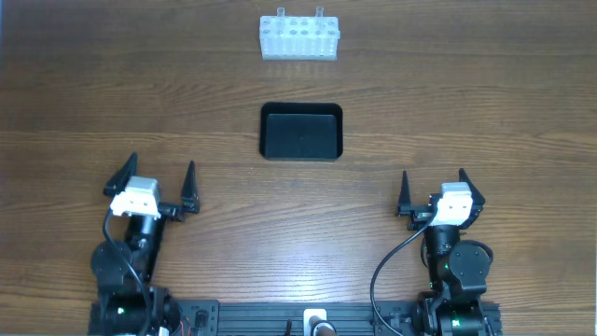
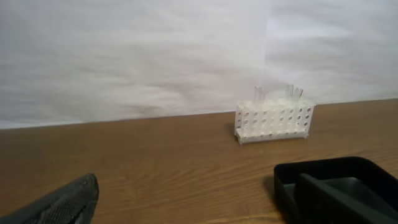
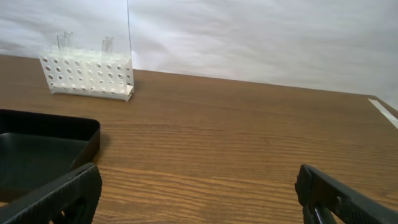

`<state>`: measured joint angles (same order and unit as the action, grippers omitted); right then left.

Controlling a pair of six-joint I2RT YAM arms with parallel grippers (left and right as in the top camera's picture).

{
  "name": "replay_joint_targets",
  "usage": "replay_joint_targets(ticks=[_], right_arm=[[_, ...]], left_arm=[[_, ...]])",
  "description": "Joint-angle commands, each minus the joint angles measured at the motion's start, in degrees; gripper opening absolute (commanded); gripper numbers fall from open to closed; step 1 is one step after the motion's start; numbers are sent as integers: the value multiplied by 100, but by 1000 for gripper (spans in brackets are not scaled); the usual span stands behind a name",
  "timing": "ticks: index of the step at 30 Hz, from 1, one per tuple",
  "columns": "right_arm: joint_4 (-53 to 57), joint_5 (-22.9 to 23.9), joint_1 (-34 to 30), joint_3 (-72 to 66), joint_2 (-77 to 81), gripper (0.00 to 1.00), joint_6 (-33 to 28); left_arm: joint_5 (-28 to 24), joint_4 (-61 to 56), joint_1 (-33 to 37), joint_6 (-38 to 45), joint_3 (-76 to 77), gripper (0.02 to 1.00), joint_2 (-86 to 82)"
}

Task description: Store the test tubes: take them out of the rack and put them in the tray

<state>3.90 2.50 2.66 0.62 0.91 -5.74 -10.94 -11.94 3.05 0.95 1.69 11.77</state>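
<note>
My left pincer (image 1: 162,163) and right pincer (image 1: 433,174) both hover with fingers spread wide, gripping nothing. The tubes (image 1: 280,13) stand upright in the rack (image 1: 298,42), far across the table (image 1: 93,93). The tray (image 1: 301,135) lies nearer me.

The rack (image 1: 298,39) is white and dotted with rows of small holes, the test tubes (image 1: 320,12) are clear, the tray (image 1: 266,131) plain black, the worktop (image 1: 466,103) brown with streaky wood grain.
</note>
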Motion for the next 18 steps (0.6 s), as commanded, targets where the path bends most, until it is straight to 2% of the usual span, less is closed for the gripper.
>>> replay_joint_targets(ticks=[1,10,16,18], right_arm=[[15,72,-48,-33,-52,991,55],[15,72,-48,-33,-52,991,55],[15,72,-48,-33,-52,993,55],[15,72,-48,-33,-52,993,55]], left_arm=[[-17,-291,7,-295,734,998,935],[37,-612,-566,-313,2632,998,3512],[1443,-389,-1698,-313,4186,998,5403],[1766,-166,-1993,-313,4666,996,5897]])
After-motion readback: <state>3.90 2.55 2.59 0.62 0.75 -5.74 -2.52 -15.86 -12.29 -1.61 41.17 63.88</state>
